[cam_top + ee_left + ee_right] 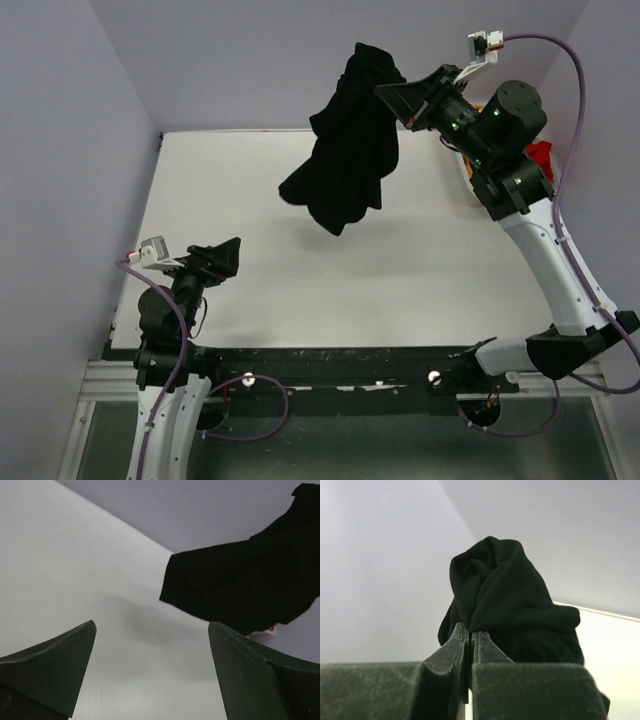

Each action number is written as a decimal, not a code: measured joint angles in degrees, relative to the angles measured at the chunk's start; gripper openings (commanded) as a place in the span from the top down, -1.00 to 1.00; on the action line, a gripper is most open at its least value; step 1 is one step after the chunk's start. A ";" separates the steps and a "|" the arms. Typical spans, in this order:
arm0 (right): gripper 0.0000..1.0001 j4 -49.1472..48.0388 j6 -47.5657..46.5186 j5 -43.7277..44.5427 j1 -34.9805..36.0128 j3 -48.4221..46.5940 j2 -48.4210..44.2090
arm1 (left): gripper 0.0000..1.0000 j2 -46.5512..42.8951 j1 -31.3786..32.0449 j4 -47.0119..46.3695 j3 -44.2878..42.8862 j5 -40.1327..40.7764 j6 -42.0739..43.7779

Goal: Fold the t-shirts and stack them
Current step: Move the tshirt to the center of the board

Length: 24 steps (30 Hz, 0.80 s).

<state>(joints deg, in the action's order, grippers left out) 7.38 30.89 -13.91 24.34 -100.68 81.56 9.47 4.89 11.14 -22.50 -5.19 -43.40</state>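
Red t-shirt [540, 153] mostly behind right arm [515, 178]

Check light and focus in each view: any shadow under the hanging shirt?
Top external: even light, no glare; the black t-shirt is a flat dark mass. Left wrist: a faint shadow on the table beneath it, seen between the left fingers. Right wrist: bright, and folds show above the right fingers.

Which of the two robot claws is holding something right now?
The right gripper, raised at the far right: its jaws are shut on the black t-shirt hanging over the table. The left gripper sits low, open and empty.
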 measured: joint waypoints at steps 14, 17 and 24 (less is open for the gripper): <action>0.30 -2.32 7.32 7.74 7.91 16.70 -3.74 | -0.97 8.59 0.00 8.44 -5.09 -7.58 -5.62; -0.49 -2.58 7.87 13.35 7.91 19.43 6.60 | -0.97 13.33 0.24 8.81 -4.39 -9.16 -6.36; -1.00 6.45 6.38 31.50 7.91 20.37 23.78 | -0.97 25.62 11.63 11.32 -3.93 -5.64 -7.54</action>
<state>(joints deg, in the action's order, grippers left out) 13.82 37.28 17.58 32.25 -80.31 105.34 35.09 16.51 22.46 -26.44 -10.83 -50.94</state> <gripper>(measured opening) 0.997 0.984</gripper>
